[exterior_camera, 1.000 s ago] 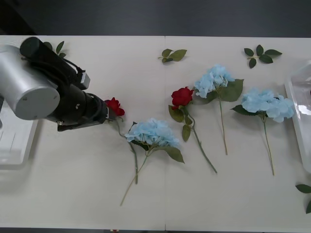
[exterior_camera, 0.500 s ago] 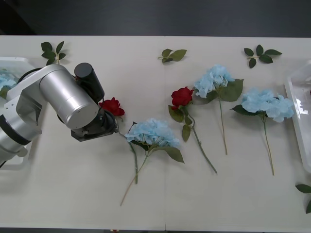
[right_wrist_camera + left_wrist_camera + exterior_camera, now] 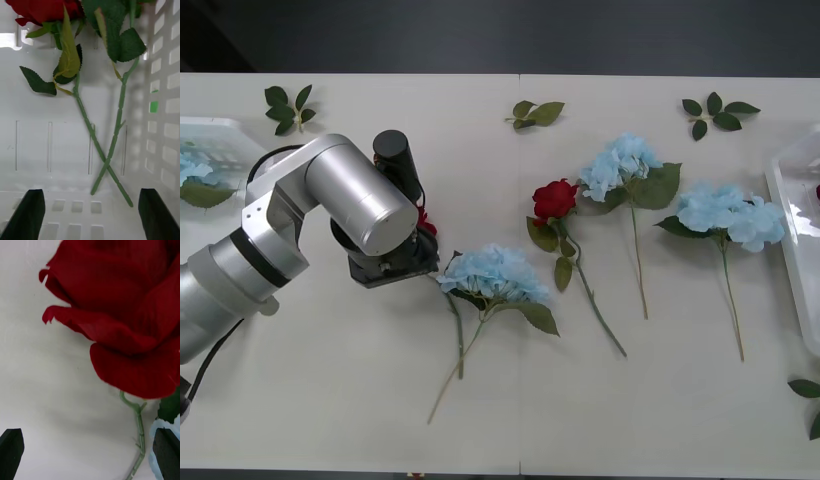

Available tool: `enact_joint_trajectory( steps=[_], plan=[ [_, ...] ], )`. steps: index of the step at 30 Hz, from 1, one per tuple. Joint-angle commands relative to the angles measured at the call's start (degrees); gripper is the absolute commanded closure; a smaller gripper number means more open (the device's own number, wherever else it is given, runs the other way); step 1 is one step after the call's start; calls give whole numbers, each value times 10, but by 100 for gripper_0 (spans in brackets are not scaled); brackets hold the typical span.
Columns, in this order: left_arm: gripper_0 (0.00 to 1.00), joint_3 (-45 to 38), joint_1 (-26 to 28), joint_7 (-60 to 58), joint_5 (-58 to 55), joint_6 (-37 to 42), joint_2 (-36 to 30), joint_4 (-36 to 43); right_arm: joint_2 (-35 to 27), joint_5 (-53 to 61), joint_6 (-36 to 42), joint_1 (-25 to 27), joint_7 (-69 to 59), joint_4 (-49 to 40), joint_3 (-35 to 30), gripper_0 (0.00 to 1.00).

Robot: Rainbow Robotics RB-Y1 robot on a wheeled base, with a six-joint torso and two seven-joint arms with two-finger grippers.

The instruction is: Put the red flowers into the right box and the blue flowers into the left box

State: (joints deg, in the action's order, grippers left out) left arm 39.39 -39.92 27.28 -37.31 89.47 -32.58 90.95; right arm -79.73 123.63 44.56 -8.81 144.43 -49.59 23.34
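My left gripper (image 3: 89, 445) stands open just above a red flower (image 3: 120, 315) on the table, its black fingers wide on either side of the stem (image 3: 140, 427). In the front view the left arm (image 3: 365, 205) covers most of that rose (image 3: 424, 222). A second red flower (image 3: 555, 198) lies mid-table. Three blue flowers (image 3: 492, 272) (image 3: 620, 165) (image 3: 730, 212) lie on the table, the first touching the covered rose's stem. The left box (image 3: 220, 128) holds a blue flower (image 3: 192, 168). My right gripper (image 3: 92, 195) hangs open over the right box (image 3: 37, 142), where two red flowers (image 3: 45, 9) lie with crossed stems.
Bloomless green leaf sprigs lie at the back left (image 3: 288, 105), back middle (image 3: 538, 113), back right (image 3: 718, 112) and front right (image 3: 810, 395). The right box (image 3: 792, 215) sits at the table's right edge. The table's front strip has free room.
The left arm has come down over the left rose, covering most of it. The left box with its blue flower has come into sight behind it.
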Motion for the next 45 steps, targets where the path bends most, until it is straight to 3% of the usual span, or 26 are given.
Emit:
enact_joint_trajectory(
  steps=[1,8,14,27,45],
  plan=[
    [0,20,-24,1,8,-20,-6,-3,-4,41,30,-7,27,-36,-4,22],
    [0,20,-33,6,13,-20,14,-33,-16,61,20,-6,-1,-125,-4,20],
    [0,20,-46,12,29,-20,45,-77,-32,-3,-14,-6,-136,-233,-4,20],
    [0,47,-48,16,45,-57,60,-102,-42,-345,-46,-6,-569,-478,-11,20],
    [0,59,-47,25,45,-69,71,-120,101,-706,171,-73,-814,-580,-9,20]
  ],
)
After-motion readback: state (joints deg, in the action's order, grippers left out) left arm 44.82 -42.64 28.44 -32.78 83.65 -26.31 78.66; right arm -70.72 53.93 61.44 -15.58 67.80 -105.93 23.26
